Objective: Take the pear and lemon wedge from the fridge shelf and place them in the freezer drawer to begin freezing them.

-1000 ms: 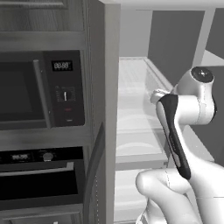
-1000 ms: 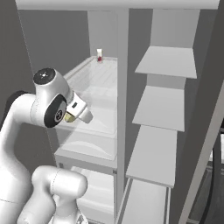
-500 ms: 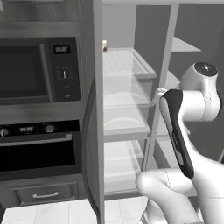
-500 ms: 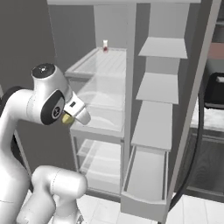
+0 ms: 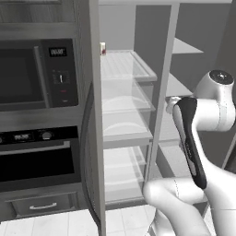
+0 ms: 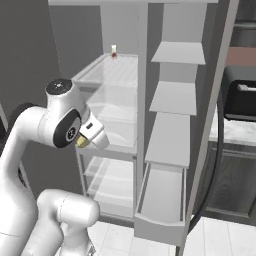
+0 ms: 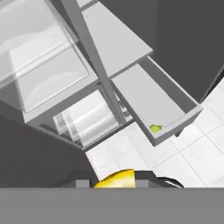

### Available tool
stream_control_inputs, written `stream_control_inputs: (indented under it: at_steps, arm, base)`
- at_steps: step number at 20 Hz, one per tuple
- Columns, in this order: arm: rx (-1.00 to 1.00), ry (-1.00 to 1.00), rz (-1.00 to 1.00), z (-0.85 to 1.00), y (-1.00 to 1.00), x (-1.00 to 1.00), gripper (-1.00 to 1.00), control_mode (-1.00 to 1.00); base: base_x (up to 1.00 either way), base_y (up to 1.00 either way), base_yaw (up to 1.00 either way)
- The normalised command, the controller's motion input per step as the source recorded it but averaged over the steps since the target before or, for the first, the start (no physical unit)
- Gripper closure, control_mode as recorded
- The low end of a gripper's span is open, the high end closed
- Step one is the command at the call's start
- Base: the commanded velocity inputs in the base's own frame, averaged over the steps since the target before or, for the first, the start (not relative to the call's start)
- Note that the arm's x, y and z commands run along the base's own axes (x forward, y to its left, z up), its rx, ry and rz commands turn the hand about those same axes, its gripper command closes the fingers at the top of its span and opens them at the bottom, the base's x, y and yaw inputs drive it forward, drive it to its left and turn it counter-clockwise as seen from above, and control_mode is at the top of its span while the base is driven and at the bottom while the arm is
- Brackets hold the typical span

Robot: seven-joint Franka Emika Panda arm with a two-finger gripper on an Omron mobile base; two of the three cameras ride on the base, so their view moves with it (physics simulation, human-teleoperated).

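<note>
My fingers (image 7: 124,180) are mostly cut off at the bottom of the hand view, closed on the lemon wedge (image 7: 116,178), of which just a yellow sliver peeks out. The pear (image 7: 155,128) already lies in the open freezer drawer (image 7: 175,124), near its front wall. A small jar (image 6: 114,50) stands far back on the fridge shelf (image 6: 117,70).

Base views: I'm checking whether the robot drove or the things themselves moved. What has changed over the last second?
The whole scene shifted in both views: the base backed away from the fridge, so the freezer drawer now shows at the bottom. Nothing was taken or let go. The gripper stays shut on the lemon wedge, and the small jar stays on the fridge shelf.
</note>
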Motion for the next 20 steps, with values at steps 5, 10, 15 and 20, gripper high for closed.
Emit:
stream_control_inputs:
  at_steps: [5, 10, 15, 20]
  arm:
    - [0.06, 0.13, -0.1, -0.68, -0.72, 0.0, 1.0, -1.0]
    - [0.06, 0.23, -0.08, -0.82, -0.71, 0.0, 1.0, -1.0]
    - [0.01, 0.29, -0.07, -0.8, -0.56, 0.12, 1.0, -1.0]
    - [0.0, 0.31, -0.07, -0.69, -0.26, 0.34, 1.0, -1.0]
  base:
    - [0.0, 0.0, 0.0]
    - [0.0, 0.0, 0.0]
    - [0.0, 0.0, 0.0]
    - [0.0, 0.0, 0.0]
